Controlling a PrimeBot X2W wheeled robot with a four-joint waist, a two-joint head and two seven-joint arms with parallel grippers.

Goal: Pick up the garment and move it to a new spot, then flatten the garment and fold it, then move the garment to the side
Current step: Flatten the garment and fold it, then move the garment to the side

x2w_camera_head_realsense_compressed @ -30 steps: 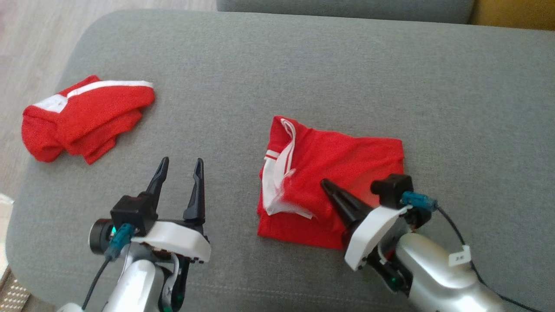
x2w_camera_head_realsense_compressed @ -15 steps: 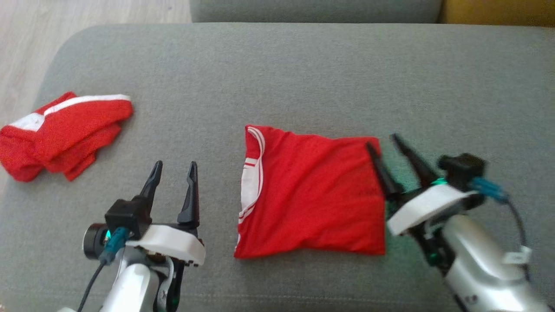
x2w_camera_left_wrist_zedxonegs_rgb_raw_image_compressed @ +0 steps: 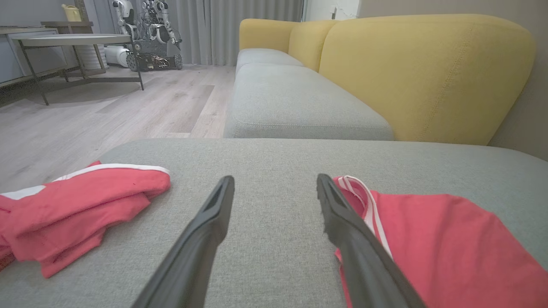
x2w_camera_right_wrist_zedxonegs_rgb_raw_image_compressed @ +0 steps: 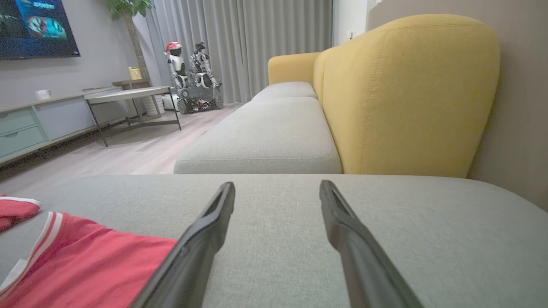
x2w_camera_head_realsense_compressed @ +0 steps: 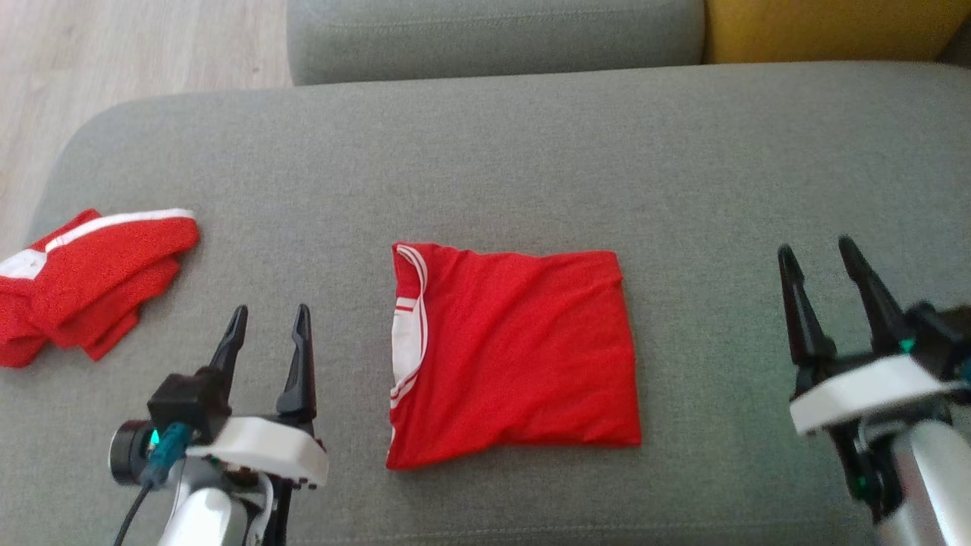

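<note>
The garment (x2w_camera_head_realsense_compressed: pixel 516 353) is red with white trim, folded into a rough rectangle, and lies flat in the middle of the grey cushion (x2w_camera_head_realsense_compressed: pixel 531 167); it also shows as the garment (x2w_camera_left_wrist_zedxonegs_rgb_raw_image_compressed: pixel 449 248) and the garment (x2w_camera_right_wrist_zedxonegs_rgb_raw_image_compressed: pixel 81 265) in the wrist views. My left gripper (x2w_camera_head_realsense_compressed: pixel 269 322) stands open to its left, nothing between its fingers. My right gripper (x2w_camera_head_realsense_compressed: pixel 819 254) stands open well to its right, clear of the cloth. The left gripper (x2w_camera_left_wrist_zedxonegs_rgb_raw_image_compressed: pixel 274 184) and the right gripper (x2w_camera_right_wrist_zedxonegs_rgb_raw_image_compressed: pixel 276 188) both show empty gaps over bare cushion.
A second red garment (x2w_camera_head_realsense_compressed: pixel 83 284) with white bands lies crumpled at the cushion's left edge. Beyond are another grey seat (x2w_camera_head_realsense_compressed: pixel 493 34), a yellow sofa back (x2w_camera_left_wrist_zedxonegs_rgb_raw_image_compressed: pixel 424 77), wooden floor (x2w_camera_head_realsense_compressed: pixel 114 53), a low table (x2w_camera_right_wrist_zedxonegs_rgb_raw_image_compressed: pixel 128 96) and a parked robot (x2w_camera_right_wrist_zedxonegs_rgb_raw_image_compressed: pixel 192 77).
My right gripper let go of the garment, opened, and drew back to the right. The garment now lies flat and folded. The head view has shifted, so everything sits further left.
</note>
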